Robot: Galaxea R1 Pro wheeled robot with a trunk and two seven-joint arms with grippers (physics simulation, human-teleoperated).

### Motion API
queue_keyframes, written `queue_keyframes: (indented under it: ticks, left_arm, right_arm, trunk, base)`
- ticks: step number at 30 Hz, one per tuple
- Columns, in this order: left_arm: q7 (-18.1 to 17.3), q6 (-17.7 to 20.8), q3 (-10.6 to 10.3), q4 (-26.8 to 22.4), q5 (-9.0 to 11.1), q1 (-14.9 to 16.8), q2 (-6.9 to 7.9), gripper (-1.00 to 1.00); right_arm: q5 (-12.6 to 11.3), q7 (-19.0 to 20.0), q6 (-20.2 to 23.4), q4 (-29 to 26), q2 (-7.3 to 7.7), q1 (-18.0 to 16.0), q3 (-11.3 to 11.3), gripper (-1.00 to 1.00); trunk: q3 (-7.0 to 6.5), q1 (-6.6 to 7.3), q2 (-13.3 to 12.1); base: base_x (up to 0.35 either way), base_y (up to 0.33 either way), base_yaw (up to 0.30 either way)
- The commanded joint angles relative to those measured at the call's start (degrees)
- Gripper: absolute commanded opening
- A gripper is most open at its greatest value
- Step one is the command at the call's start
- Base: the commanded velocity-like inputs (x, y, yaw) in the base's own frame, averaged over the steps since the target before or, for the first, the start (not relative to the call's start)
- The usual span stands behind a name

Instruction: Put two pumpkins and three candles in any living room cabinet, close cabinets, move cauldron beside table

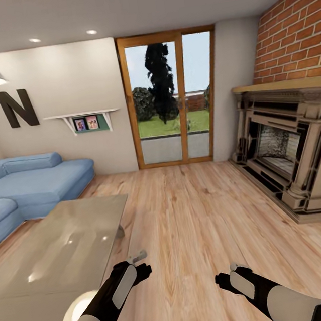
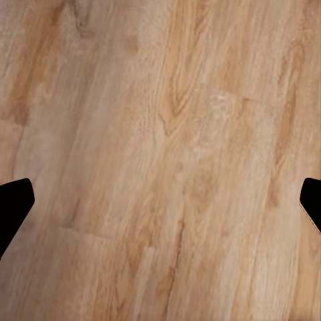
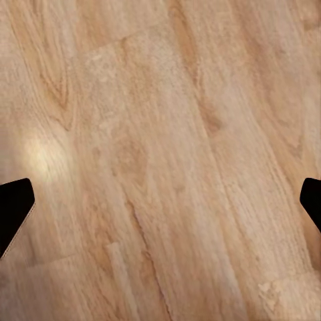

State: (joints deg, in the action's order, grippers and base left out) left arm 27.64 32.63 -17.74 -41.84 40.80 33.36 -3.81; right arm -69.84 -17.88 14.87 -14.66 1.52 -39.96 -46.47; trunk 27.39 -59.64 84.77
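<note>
We face a living room: glass table (image 1: 64,239) near left, fireplace (image 1: 286,154) right. Our left gripper (image 2: 160,200) and right gripper (image 3: 160,200) hang fingers apart, empty, over wood floor (image 1: 198,216). We cannot place pumpkins, candles or cabinet from here.

I stand in a home's living room: blue sofa (image 1: 29,185), brick fireplace (image 1: 288,151), glass garden doors (image 1: 172,98), wood floor (image 1: 198,216).

One sofa (image 1: 31,182), one glass table (image 1: 56,250), one fireplace (image 1: 286,154), two framed photos (image 1: 85,123).
</note>
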Motion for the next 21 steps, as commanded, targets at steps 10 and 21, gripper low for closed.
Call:
queue_keyframes:
  ticks: [10, 21]
  left_arm:
    - [0.57, 0.03, -0.19, -0.08, 0.60, 0.04, 0.07, 1.00]
    - [0.57, 0.04, -0.19, -0.08, 0.60, 0.04, 0.03, 1.00]
  right_arm:
    - [-0.30, -0.41, 0.25, -0.19, 0.07, -0.03, -0.37, 1.00]
    - [-0.30, -0.34, 0.24, -0.19, 0.07, -0.03, -0.32, 1.00]
  trunk:
    - [0.07, -0.03, 0.03]
    - [0.07, -0.03, 0.03]
  base:
    - [0.341, 0.000, 0.000]
    - [0.342, 0.000, -0.004]
